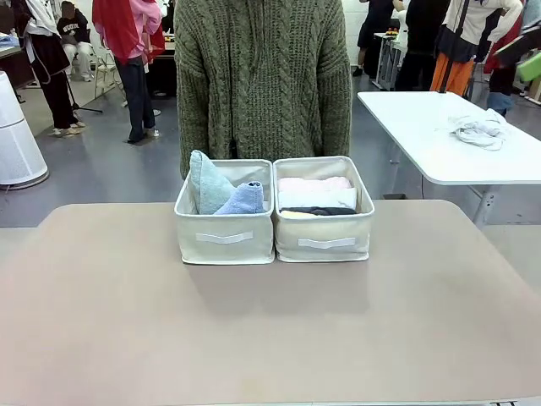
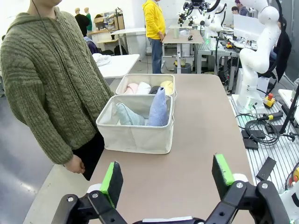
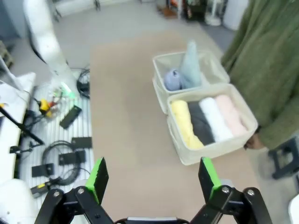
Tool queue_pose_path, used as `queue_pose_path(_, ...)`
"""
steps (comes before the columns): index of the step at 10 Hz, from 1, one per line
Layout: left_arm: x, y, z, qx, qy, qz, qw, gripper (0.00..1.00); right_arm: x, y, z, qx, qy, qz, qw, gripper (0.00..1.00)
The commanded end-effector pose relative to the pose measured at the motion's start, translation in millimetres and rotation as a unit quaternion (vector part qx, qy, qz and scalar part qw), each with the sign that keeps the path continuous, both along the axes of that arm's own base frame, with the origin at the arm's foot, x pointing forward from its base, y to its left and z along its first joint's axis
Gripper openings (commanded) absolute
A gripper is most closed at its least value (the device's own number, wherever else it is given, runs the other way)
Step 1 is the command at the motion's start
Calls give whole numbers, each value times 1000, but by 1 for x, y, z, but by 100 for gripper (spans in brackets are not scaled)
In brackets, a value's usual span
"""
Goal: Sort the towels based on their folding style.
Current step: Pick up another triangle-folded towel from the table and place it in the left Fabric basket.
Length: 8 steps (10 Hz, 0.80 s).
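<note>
Beige bins [image 1: 225, 238] sat side by side, cones [image 1: 221, 193] in one, rolls [image 3: 205, 120] in the neighbour; my left gripper [image 2: 167, 178] and right gripper [image 3: 153, 177] hung wide open, empty, well short of them.

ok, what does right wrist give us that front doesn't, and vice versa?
Right wrist only: all four rolls side by side from above, yellow, dark grey, white, pink. Front only: the bins' handle strips and the second white table behind. Both: the two bins touching, two cones in one, rolls in the other, and the person's green sweater.
</note>
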<state>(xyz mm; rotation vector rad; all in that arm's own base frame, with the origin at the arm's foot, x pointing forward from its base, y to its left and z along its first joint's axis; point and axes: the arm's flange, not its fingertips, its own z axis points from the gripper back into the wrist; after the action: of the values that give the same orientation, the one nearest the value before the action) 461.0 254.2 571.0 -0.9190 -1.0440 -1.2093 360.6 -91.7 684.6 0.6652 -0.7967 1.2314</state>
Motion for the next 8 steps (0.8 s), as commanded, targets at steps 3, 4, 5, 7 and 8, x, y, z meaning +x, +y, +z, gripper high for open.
queue_pose_path(3,-2,-1,1,2,-1,5,1000,100,-19,-111,-60,87,-13,29,996,100)
queue_pose_path(4,-2,-1,1,2,-1,5,1000,100,-24,-129,-73,94,-14,25,995,100)
queue_pose_path(5,-2,-1,1,2,-1,5,1000,100,-26,-143,-85,97,-14,19,995,100)
queue_pose_path(7,-2,-1,1,2,-1,5,1000,100,-19,-159,-107,106,-22,-5,994,100)
queue_pose_path(8,-2,-1,1,2,-1,5,1000,100,-15,-162,-111,124,-30,-17,992,100)
